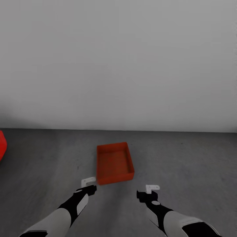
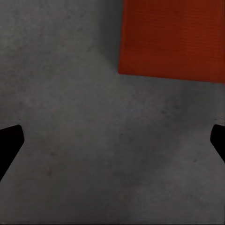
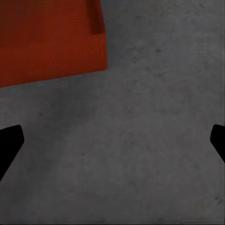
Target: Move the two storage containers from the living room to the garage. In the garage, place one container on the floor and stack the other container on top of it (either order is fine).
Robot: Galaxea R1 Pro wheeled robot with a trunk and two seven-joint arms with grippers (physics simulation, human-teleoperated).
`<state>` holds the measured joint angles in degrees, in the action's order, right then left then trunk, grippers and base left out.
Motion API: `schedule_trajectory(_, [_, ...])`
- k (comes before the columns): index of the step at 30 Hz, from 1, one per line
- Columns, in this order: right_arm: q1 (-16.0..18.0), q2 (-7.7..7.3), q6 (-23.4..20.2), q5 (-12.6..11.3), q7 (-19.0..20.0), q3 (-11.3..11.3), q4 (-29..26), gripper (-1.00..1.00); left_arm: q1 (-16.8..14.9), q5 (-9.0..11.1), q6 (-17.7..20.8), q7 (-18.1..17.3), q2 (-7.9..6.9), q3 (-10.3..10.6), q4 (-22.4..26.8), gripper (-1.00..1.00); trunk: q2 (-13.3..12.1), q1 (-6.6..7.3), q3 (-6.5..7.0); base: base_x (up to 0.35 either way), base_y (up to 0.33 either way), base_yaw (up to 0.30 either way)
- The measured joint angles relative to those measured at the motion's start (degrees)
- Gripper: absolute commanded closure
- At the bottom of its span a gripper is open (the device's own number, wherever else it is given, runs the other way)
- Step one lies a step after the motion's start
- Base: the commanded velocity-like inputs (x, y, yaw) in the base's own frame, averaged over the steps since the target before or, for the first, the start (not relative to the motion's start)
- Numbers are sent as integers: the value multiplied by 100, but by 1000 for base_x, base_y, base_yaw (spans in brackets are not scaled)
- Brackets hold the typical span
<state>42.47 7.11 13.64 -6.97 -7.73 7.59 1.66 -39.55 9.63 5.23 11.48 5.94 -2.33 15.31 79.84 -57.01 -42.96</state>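
Storage container (image 1: 114, 163): one orange-red open box, empty, upright on the dark grey floor (image 1: 184, 164) of the garage, not far from the plain white wall (image 1: 118, 65). Long side runs away from the robot, near short wall faces it.

Left gripper (image 1: 88, 185): low, just beside the container's near left corner, apart from it as far as can be seen. Left wrist view has the container (image 2: 173, 40) ahead and the fingertips (image 2: 9, 140) at opposite edges of the frame, so jaws spread wide, holding nothing.

Right gripper (image 1: 149, 192): near the container's near right corner, a little further off. Right wrist view: container corner (image 3: 51, 42) ahead, bare floor (image 3: 150, 140) between the fingertips (image 3: 10, 140); jaws wide apart, empty.

Red object (image 1: 2, 144) at the far left edge, cut off by the frame, cannot identify.
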Motion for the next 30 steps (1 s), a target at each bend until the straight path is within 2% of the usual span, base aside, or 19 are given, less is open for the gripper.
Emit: schedule_trajectory(30, [0,0,0,0,-1,0,1,-100,0,-2,0,-2,-4,4,-34,-100,0,1,0,-335,0,0])
